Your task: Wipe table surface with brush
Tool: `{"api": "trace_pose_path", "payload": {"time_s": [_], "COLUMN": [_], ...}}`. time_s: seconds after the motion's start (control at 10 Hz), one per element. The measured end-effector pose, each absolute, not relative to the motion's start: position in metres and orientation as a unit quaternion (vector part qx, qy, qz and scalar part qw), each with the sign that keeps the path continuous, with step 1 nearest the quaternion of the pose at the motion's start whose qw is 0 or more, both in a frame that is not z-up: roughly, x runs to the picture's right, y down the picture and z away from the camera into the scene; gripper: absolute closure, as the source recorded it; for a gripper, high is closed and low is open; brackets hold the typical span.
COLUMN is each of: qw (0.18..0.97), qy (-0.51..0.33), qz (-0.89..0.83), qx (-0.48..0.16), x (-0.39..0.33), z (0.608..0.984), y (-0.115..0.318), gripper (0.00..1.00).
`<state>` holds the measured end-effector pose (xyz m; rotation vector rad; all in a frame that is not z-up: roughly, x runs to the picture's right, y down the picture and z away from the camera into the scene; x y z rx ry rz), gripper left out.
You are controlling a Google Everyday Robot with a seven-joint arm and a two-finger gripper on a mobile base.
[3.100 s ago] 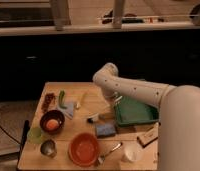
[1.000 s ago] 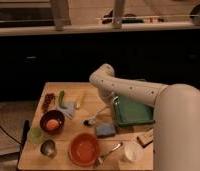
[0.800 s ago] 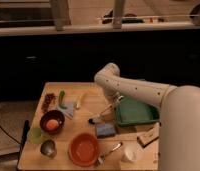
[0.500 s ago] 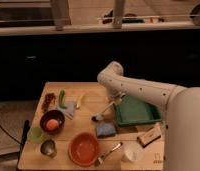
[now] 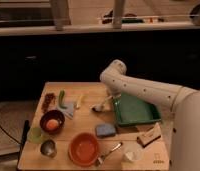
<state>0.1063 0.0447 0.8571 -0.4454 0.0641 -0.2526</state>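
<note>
**Brush is light and skinny, so the grip spot matters**

The slim white-handled dish brush with the small dark bristled head (image 5: 101, 104) hangs over the middle of the light tan wooden plank surface (image 5: 88, 122), head held up above the wood around 8 o'clock from the handle. The handle runs up toward 2 o'clock into the pincer (image 5: 113, 96), which hangs at the end of the white arm, just at the 9 o'clock edge of the green rectangular tray (image 5: 135, 111). The pincer is clamped on the handle.

My guess: the brush weighs almost nothing, with a stiff but slick plastic handle and soft bristles that give. I'd hold it mid-handle or higher, squeezed firmly so it won't twist when the head drags. The blue-grey rectangular sponge (image 5: 106, 130) sits near the head at 6 o'clock
</note>
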Motion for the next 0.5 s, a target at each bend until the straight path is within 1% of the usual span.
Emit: {"api": "trace_pose_path", "payload": {"time_s": [0.2,0.5], "qw": [0.964,0.946], "qy": [0.005,-0.038], "qz": [-0.147,-0.205], "qx": [-0.224,-0.247], "x": [0.078,0.038], "z": [0.866,0.881], "y": [0.045,0.059], "gripper": [1.0,1.0]}}
